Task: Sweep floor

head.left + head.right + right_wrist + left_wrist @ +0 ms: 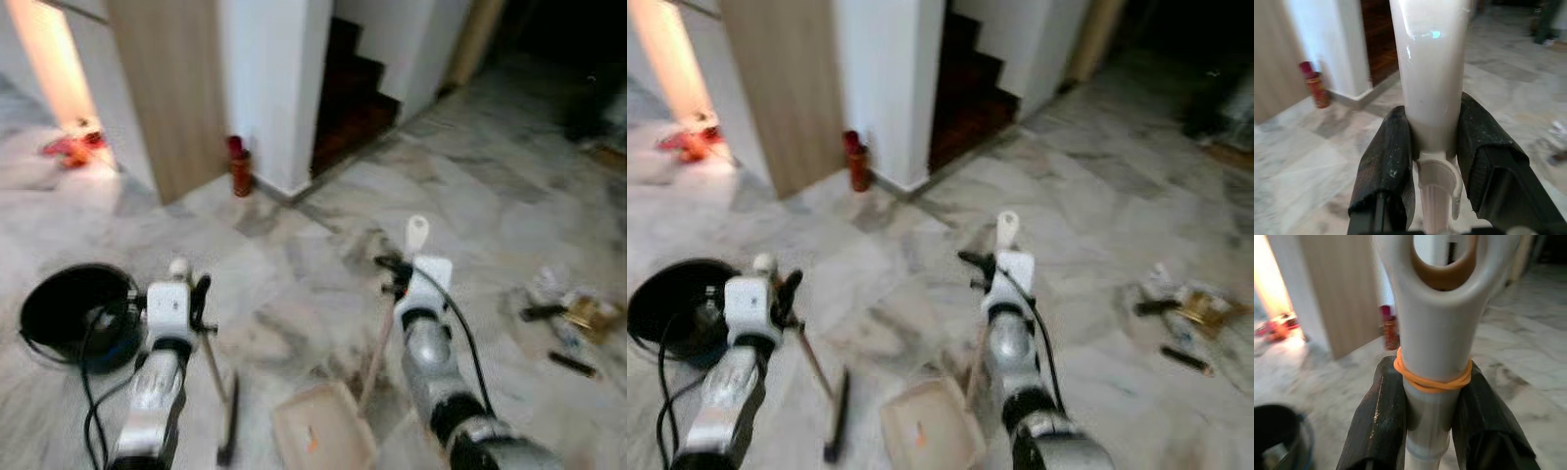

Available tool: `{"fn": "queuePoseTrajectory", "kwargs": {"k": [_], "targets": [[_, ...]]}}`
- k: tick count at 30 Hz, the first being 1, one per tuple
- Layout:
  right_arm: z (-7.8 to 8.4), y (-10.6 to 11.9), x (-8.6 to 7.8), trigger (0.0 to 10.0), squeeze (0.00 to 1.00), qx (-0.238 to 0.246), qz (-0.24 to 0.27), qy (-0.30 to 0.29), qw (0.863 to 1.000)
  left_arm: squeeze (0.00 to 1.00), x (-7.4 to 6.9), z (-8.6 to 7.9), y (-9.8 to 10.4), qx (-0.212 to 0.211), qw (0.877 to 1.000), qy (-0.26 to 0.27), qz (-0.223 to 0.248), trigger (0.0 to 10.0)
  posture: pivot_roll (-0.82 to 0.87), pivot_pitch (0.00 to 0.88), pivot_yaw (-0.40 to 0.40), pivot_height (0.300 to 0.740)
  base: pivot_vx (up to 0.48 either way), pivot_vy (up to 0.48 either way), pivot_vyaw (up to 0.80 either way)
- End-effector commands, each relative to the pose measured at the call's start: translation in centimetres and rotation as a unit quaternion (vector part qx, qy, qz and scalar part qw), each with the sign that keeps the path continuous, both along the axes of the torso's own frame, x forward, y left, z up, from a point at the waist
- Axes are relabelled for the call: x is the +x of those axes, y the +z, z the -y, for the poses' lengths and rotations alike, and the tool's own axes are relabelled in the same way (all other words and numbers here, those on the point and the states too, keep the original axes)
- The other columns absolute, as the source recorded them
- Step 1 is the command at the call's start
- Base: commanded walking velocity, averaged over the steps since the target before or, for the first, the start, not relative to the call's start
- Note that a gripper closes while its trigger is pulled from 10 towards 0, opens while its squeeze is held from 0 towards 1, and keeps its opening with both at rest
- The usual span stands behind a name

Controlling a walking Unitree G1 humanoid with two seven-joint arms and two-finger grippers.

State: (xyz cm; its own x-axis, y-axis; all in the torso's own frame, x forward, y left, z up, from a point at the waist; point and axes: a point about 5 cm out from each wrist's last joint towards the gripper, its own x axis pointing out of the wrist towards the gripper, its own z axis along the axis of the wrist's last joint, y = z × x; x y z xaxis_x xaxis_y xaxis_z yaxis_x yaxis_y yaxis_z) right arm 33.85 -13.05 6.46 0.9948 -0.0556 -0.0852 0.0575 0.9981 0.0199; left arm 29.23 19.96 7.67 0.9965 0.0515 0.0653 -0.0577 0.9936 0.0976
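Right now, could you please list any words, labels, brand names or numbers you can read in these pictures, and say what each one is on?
None can be read.
Red can by the white wall: any label is too blurred.
Litter on the floor to the right: any print is too small and blurred.
Broom handle and dustpan handle: plain, no print.

Both silver arms reach forward over the floor, the left arm at the near left, the right arm at the near right. The left gripper (1432, 431) has its 2 black fingers (1378, 426) clamped tight. The right gripper (1435, 166) is clamped likewise, fingers (1388, 171) pressed inward.
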Motion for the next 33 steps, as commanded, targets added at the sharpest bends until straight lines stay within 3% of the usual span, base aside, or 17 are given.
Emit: {"fn": "queuePoseTrajectory", "kwargs": {"k": [1, 28, 33], "targets": [[0.65, 0.47, 0.26, 10.0, 0.0, 0.004, 0.01, -0.012, 1.0, 0.0, 0.4, 0.32, 0.8, 0.003, 1.0, -0.005, 0.017, 10.0, 0.08, 0.012, -0.041, 0.74, 0.0, 0.0, -0.8], [0.55, 0.31, 0.12, 10.0, 0.0, 0.004, 0.01, -0.012, 1.0, 0.0, 0.28, 0.86, 0.6, -0.006, 1.0, -0.022, 0.018, 10.0, 0.07, 0.0, -0.033, 0.74, 0.0, 0.0, -0.8], [0.53, 0.49, 0.14, 10.0, 0.0, 0.006, 0.018, -0.013, 1.0, 0.0, 0.29, 0.91, 0.61, -0.01, 0.999, -0.025, 0.017, 10.0, 0.07, 0.0, -0.034, 0.74, 0.0, 0.0, 0.0]]}}
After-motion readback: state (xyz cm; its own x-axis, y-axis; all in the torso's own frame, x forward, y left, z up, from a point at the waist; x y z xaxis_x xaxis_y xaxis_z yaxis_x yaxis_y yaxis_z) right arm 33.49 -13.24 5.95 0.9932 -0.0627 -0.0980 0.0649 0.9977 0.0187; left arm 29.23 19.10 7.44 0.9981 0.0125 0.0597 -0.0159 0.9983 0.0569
